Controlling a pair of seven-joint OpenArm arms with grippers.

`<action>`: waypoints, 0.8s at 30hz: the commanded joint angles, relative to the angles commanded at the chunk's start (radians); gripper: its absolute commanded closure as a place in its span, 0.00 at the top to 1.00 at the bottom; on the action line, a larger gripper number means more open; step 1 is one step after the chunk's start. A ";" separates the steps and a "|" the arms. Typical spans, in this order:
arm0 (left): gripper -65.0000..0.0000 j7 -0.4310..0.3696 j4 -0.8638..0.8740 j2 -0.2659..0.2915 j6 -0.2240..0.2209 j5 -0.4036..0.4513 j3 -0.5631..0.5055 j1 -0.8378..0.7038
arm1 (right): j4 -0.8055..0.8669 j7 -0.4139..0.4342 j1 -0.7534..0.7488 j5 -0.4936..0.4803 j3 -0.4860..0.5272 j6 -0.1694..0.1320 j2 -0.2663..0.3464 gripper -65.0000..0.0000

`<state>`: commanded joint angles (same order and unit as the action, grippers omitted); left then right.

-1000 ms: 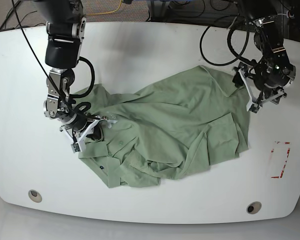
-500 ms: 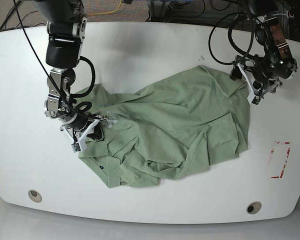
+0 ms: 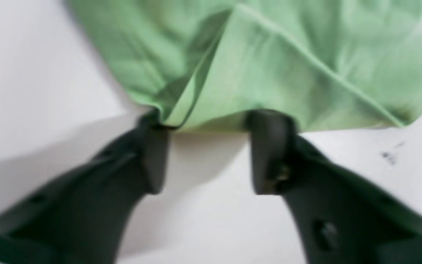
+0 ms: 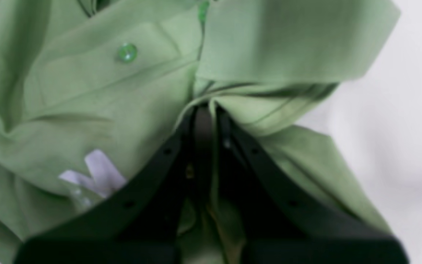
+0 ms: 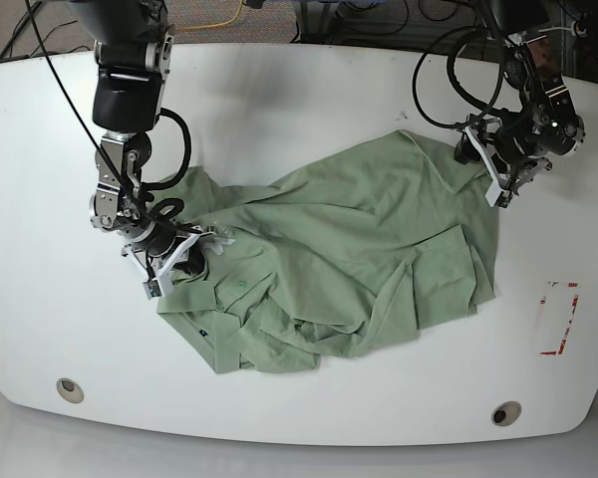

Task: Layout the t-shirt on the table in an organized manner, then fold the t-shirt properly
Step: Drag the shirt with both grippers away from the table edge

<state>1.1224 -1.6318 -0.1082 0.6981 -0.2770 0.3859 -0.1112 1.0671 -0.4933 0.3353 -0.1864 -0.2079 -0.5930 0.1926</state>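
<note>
Sage-green fabric fills most of the right wrist view and the upper part of the left one, so close that much of it blurs: the polo shirt point(image 5: 339, 269) lies crumpled across the middle of the white table point(image 5: 279, 110), and its sleeves and hem are hard to sort out among the folds. In the right wrist view only a button point(image 4: 127, 52), a placket strip and a bit of white label point(image 4: 97, 172) read clearly; the cloth under the pincer is lost in shadow.

The right gripper point(image 4: 205, 110) has its two black fingers pressed nearly together on a ridge of fabric just below the collar flap, so it is pinching the shirt. In the base view that arm hangs down from the far edge, its wrist bent low over the shirt's collar end point(image 5: 169, 261).

The left gripper point(image 3: 207, 146) stands wide apart (a clear band of tabletop shows between the fingers), its tips at the shirt's edge; one tip touches a folded corner, but nothing is clamped. From the base view the left arm point(image 5: 523, 149) reaches in from the far side and tilts towards the shirt's upper corner.

Near the table's edge beyond the left gripper sits a red tape rectangle point(image 5: 560, 317), and two grey grommet holes point(image 5: 70, 388) lie along the near edge.
</note>
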 joint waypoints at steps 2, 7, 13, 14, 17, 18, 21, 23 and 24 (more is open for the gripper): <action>0.45 -0.002 0.023 0.000 0.000 0.000 -0.014 0.000 | 0.000 0.000 0.000 0.000 0.000 0.000 0.000 0.00; 0.34 -0.003 0.041 0.000 0.000 -0.002 -0.018 0.000 | 0.000 0.000 -0.002 0.000 0.000 0.000 -0.002 0.00; 0.02 -0.035 0.046 -0.002 0.000 0.006 -0.017 0.002 | 0.000 0.000 -0.002 0.000 0.000 0.005 -0.002 0.00; 0.02 -0.035 0.046 -0.003 0.000 0.006 -0.017 0.002 | 0.000 0.000 -0.002 0.000 0.000 0.008 -0.002 0.00; 0.03 -0.035 0.046 -0.006 0.000 0.006 -0.012 0.002 | 0.000 0.000 -0.002 0.000 0.000 0.011 0.000 0.09; 0.03 -0.035 0.046 -0.008 0.000 0.006 -0.011 0.002 | 0.000 0.000 -0.002 0.000 -0.002 0.011 0.002 0.14; 0.03 -0.035 0.046 -0.038 0.000 0.006 -0.011 0.000 | 0.000 -0.005 -0.002 0.002 -0.043 0.011 0.002 0.42; 0.03 -0.037 0.049 -0.043 0.000 0.006 -0.011 -0.003 | 0.000 -0.005 -0.002 0.002 -0.078 0.011 0.000 0.59; 0.03 -0.037 0.051 -0.043 0.000 0.006 -0.009 -0.005 | 0.000 -0.005 -0.002 0.002 -0.091 0.011 0.000 0.65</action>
<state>1.0856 -1.5812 -0.1511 0.6981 -0.2708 0.3767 -0.1158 1.0671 -0.4979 0.3337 -0.1849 -0.2984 -0.5823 0.1926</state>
